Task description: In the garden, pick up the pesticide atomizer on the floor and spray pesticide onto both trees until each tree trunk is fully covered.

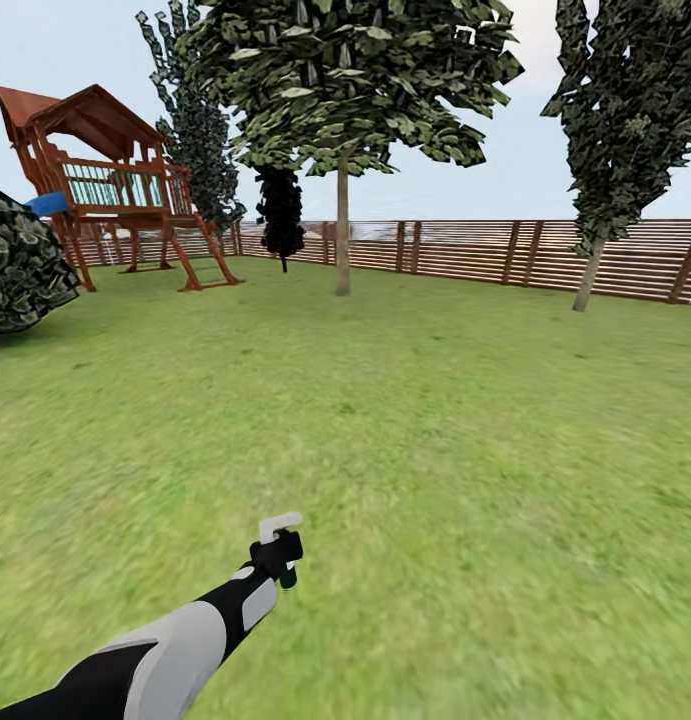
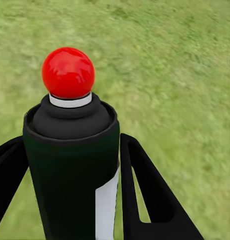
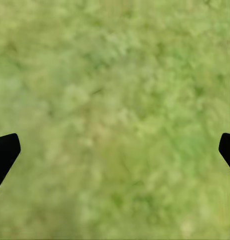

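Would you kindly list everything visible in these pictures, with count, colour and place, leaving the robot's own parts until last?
lawn: one, green, underfoot across the garden
fence: one, brown slats, along the far edge
playset: one, reddish-brown wood, far left
trees: two, green crowns on bare trunks, one centre, one right
conifers: at least two, dark, by the fence
bush: one, dark green, left edge
atomizer: one, near-black, red ball top, in the left claw
left claw: shut on the atomizer, over the grass
right claw: black fingertips spread wide, over the grass

Open lawn [image 1: 435, 420] runs unobstructed to the tree trunks [image 1: 342, 230], with the fence [image 1: 465, 250] behind
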Robot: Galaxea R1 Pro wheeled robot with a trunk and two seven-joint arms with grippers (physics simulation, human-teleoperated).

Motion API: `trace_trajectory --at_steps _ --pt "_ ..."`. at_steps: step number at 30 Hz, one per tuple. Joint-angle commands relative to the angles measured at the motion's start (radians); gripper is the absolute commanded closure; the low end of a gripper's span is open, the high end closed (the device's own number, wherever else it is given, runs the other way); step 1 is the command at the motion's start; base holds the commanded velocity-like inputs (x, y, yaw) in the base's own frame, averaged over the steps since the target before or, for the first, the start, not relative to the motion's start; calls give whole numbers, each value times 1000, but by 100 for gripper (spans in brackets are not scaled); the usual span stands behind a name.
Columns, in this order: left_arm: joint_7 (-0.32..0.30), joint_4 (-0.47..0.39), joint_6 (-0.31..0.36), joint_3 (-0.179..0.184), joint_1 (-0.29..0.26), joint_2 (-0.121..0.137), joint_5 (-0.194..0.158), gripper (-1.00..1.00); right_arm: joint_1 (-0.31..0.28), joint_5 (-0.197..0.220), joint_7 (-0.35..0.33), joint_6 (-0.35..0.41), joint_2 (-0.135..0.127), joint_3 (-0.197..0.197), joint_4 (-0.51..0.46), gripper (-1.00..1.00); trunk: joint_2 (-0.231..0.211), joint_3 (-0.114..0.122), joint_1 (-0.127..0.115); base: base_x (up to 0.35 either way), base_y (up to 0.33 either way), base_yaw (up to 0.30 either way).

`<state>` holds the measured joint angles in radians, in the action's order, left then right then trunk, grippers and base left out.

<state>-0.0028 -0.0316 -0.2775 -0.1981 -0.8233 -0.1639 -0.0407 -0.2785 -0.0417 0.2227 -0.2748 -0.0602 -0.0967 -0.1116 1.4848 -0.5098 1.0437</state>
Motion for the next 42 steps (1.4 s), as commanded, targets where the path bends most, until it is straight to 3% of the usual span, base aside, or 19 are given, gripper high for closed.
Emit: trace_trajectory --at_steps 1,42 --pt "0 1 -3 -1 -1 0 -4 100 -1 -4 -1 -4 0 -8 1 -100 0 -1 1 350 0 27" --pt "0 1 -3 0 -1 -2 -4 100 -1 -4 -1 -4 0 -8 1 -100 0 -1 1 350 0 1"
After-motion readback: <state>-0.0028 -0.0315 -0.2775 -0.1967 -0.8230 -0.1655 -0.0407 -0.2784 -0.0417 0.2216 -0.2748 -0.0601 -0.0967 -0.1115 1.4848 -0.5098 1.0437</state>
